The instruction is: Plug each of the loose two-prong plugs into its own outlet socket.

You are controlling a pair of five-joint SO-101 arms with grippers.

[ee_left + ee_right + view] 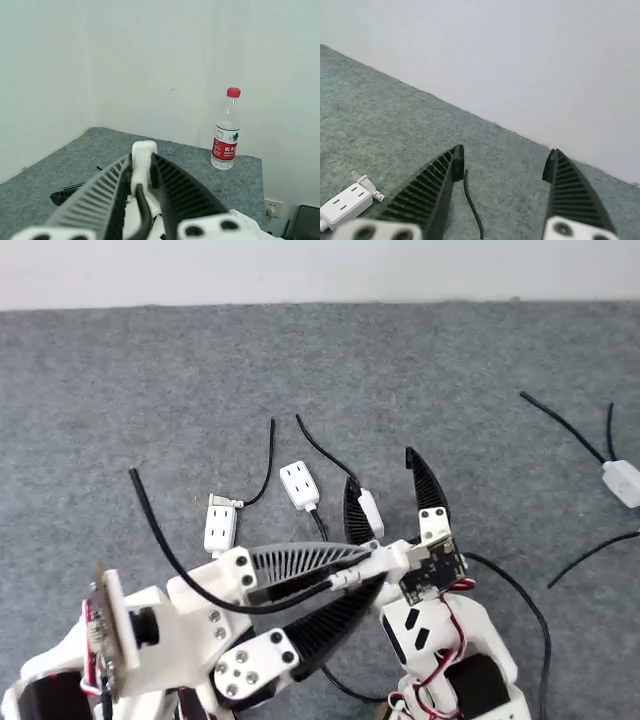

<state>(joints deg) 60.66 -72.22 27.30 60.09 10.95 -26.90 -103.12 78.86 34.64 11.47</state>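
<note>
Starting at the near edge of the grey carpeted worktop [120, 370], the left gripper [377, 566] is clamped on a small white two-prong plug [143, 150], and the plug's black cord [160, 525] loops back over the arm. Just beside it the right gripper [506, 150] is spread wide and holds nothing. A white outlet socket block lies on its side on the worktop, seen between its fingers, close against one of them.

A little farther in, toward the worktop's middle, sit two white outlet socket blocks with their slots facing up. The middle socket block [298, 485] is near that side-turned block, and the left socket block [220, 527] is more toward the left edge. Near the right edge lies a fourth white block [622, 482] with thin black cords.

The plugs look light, hard and smooth, so they may twist in the grip, and the springy cord will likely pull them off line. The flat sides of the body are the place to hold, with the prongs left free. The socket blocks seem just as light and would probably slide on the carpet unless the free gripper pins them.
</note>
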